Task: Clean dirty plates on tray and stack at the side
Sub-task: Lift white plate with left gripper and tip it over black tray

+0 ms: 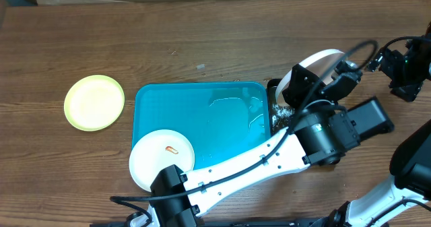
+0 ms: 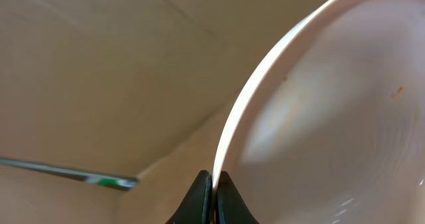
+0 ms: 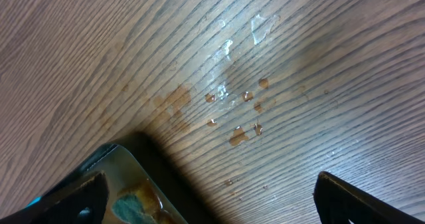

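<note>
From above, the left arm (image 1: 236, 166) reaches from the near edge across the turquoise tray (image 1: 222, 95), which lies in the middle of the wooden counter (image 1: 202, 38). Its left pincer (image 1: 295, 85) holds a white plate (image 1: 326, 54) tilted up on edge, above the small black tray (image 1: 272, 89) that sits just beside the turquoise tray's right end. A second white plate (image 1: 156, 161), with a small orange-red smear, rests at the turquoise tray's near left corner and overhangs the rim. The yellow-green plate (image 1: 94, 103) lies flat on the counter, to the left of the tray and apart from it. The right pincer (image 1: 390, 62) is at the far right, well clear of the plates; from this view I cannot tell how wide it stands. In the left wrist view, the two dark fingertips (image 2: 201, 187) are pinched tight on the thin rim of the white plate, whose face fills the right side and carries a few faint orange specks. In the right wrist view, the right pincer's fingers (image 3: 73, 194) stand wide apart and hold nothing. They hang over bare counter wet with scattered droplets (image 3: 232, 98), and a corner of the black tray shows at the lower left.
</note>
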Robot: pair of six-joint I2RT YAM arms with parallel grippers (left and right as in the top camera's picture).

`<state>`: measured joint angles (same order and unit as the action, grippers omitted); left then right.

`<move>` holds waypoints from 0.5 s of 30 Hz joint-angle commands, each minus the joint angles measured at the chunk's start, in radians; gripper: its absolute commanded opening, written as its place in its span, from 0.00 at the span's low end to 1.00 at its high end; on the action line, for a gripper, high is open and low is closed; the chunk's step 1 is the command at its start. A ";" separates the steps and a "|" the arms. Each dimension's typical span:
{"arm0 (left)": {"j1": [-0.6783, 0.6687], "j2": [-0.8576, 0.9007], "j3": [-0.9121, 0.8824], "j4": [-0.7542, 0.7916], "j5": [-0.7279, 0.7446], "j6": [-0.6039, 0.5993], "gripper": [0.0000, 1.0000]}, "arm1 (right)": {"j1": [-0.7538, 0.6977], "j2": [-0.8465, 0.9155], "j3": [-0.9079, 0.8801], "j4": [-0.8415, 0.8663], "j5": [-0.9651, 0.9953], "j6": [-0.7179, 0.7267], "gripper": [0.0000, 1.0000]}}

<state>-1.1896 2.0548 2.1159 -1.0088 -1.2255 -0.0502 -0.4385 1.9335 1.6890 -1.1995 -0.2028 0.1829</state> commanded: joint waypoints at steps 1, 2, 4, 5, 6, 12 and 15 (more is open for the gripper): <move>0.006 0.006 0.018 0.005 -0.121 0.044 0.04 | -0.002 -0.020 0.017 0.002 0.000 -0.001 1.00; 0.006 0.006 0.018 0.009 -0.121 0.057 0.04 | -0.002 -0.020 0.017 0.002 0.000 -0.001 1.00; 0.006 0.006 0.018 0.023 -0.142 0.084 0.04 | -0.002 -0.020 0.017 0.002 0.000 -0.001 1.00; 0.006 0.006 0.018 0.027 -0.147 0.084 0.04 | -0.002 -0.020 0.017 0.002 0.000 -0.001 1.00; 0.008 0.006 0.018 0.029 -0.142 0.081 0.04 | -0.002 -0.020 0.017 0.002 0.000 -0.001 1.00; 0.066 0.006 0.018 -0.044 0.270 -0.042 0.04 | -0.002 -0.020 0.017 0.002 0.000 -0.001 1.00; 0.151 0.006 0.018 -0.100 0.481 -0.205 0.04 | -0.002 -0.020 0.017 0.002 0.000 -0.001 1.00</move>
<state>-1.1233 2.0560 2.1159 -1.0885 -1.0111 -0.0818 -0.4385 1.9335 1.6890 -1.2003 -0.2028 0.1825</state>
